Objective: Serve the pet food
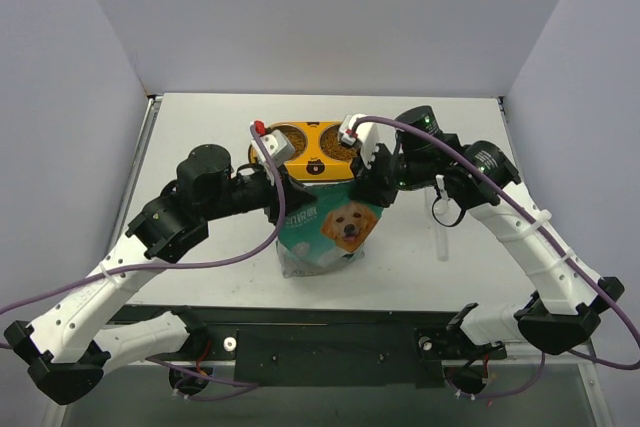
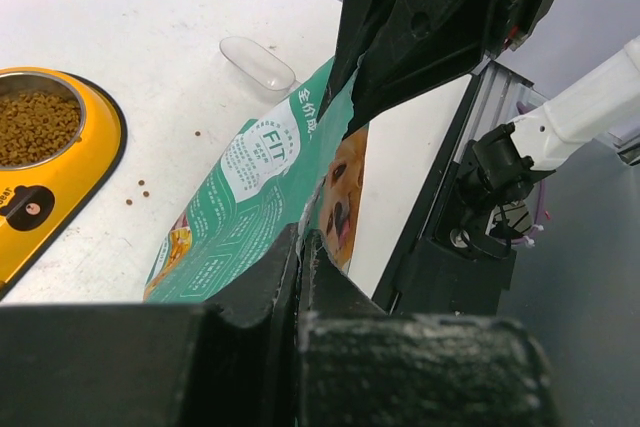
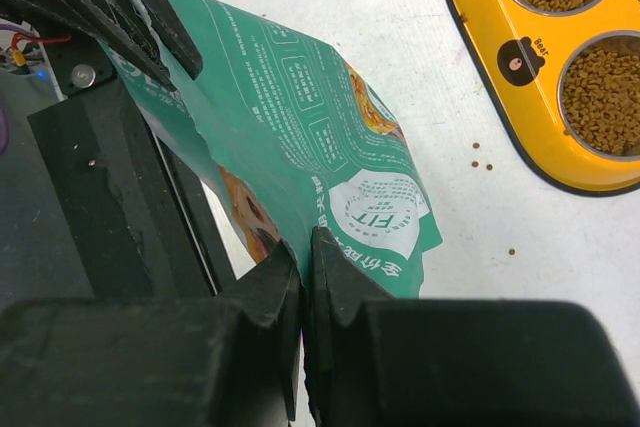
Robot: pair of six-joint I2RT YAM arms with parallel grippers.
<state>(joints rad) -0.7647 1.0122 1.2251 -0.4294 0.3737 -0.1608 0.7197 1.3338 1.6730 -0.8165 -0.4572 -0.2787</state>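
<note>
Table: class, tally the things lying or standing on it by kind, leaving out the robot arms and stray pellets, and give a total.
Teal bag: 1
Yellow feeder, pet food in both bowls: 1
Clear scoop: 1
Total: 3

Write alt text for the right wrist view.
The right gripper pinches the edge of a teal pet-food bag over a white table. At upper right, a yellow double-bowl feeder holds kibble in both bowls; stray pellets lie nearby.
</note>
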